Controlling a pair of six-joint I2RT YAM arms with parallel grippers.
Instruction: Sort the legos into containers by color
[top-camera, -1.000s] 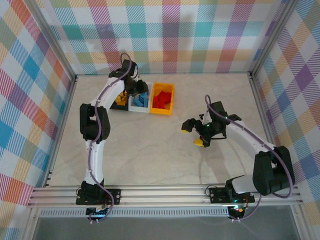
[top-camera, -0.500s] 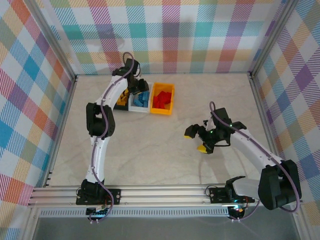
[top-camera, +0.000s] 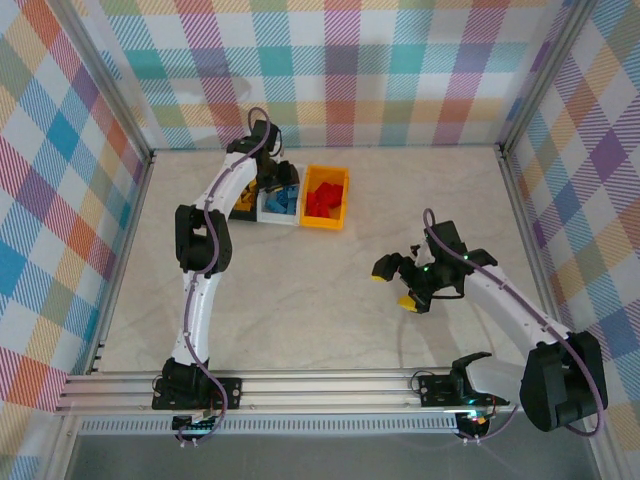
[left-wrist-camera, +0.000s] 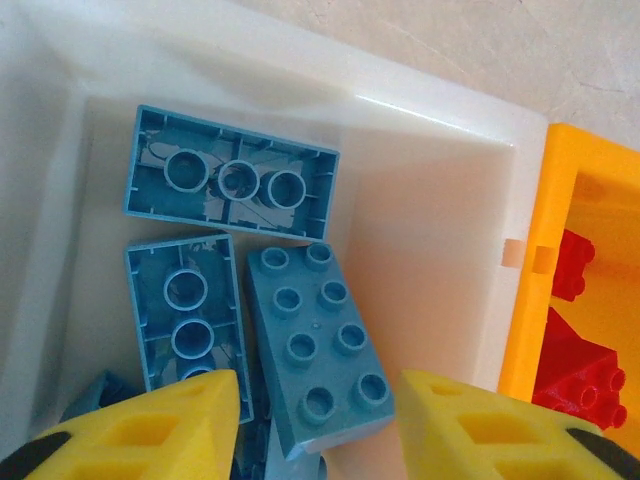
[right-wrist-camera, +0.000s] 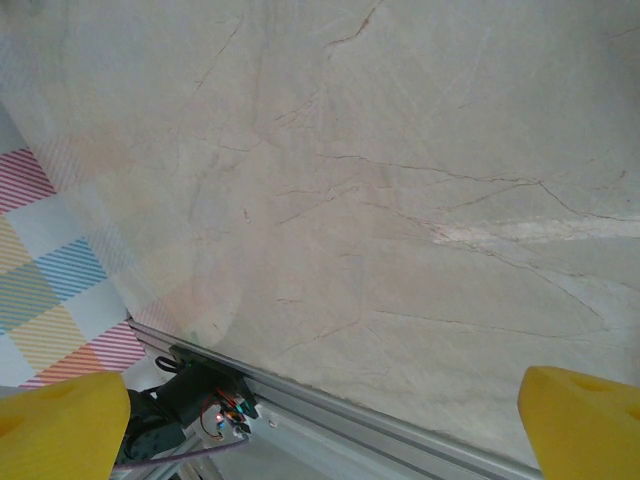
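Left gripper (left-wrist-camera: 320, 405) over white bin (left-wrist-camera: 440, 125); fingers parted, straddling studs-up blue brick (left-wrist-camera: 315, 345) propped on other blue bricks, nothing clamped. Two more blue bricks (left-wrist-camera: 230, 185) beside it, undersides up. Red bricks (left-wrist-camera: 575, 365) in orange bin (left-wrist-camera: 565, 190) next door. Right gripper (right-wrist-camera: 325, 410) spread wide, empty, above bare table (right-wrist-camera: 400, 150). Judgement: bricks light, rigid, not fragile; smooth walls likely slick. Best hold: pinch across short width on flat side walls, mid-length, clear of studs.

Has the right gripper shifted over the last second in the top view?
Yes. The right gripper has drifted toward the near rail, away from the yellow-orange bin.
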